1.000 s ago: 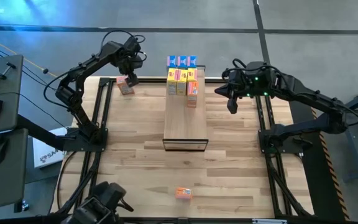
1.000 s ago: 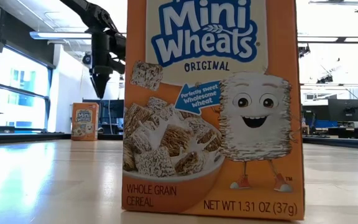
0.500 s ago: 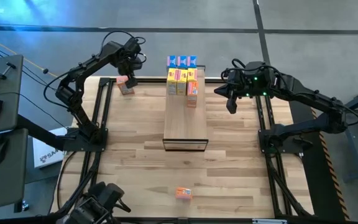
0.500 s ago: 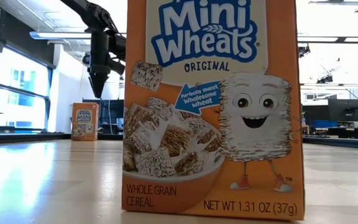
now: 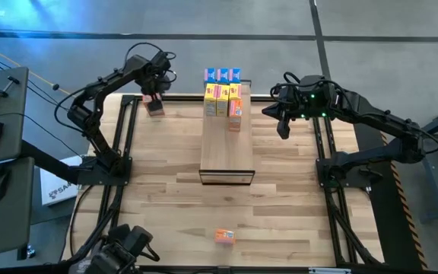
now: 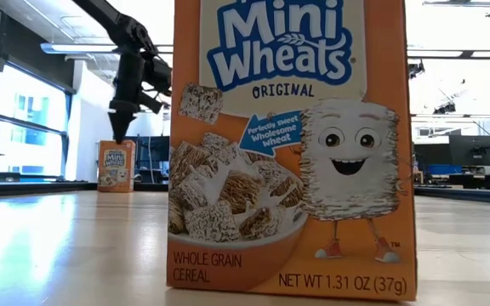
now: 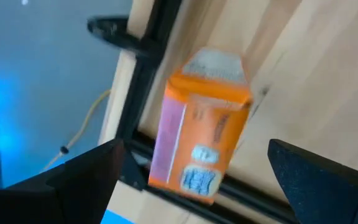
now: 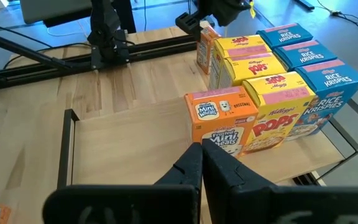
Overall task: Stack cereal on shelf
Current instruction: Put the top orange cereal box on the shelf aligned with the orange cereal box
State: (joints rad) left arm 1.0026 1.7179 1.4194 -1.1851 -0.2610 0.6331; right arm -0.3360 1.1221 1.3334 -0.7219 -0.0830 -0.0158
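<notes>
While much of the cereal already stands in rows at the 12 o'clock end of the shelf (image 5: pixel 226 148), work judged roughly two-thirds done. Counted there in the right wrist view: blue boxes (image 8: pixel 319 53) at the outer end, yellow boxes (image 8: pixel 263 68) next, one orange-red box (image 8: pixel 221 124) at the front of the stack. Left off the shelf: an orange-red box (image 5: pixel 155 105) at about 11 o'clock on the table (image 5: pixel 166 198), near the far edge, and another orange-red box (image 5: pixel 224 236) at 6 o'clock, well apart from everything else.

Left gripper (image 5: pixel 155 97) poised right over the 11 o'clock box, fingers spread wide to either side in the left wrist view, nothing clamped yet; box seen between the dark fingers (image 7: pixel 86 177), standing on the wood beside the dark frame rail. Probably lined up for a grasp.

Right gripper (image 5: pixel 283 128) parked at about 2 o'clock, beside the shelf's stacked end, pinched fully together, empty, pointed toward the stack.
</notes>
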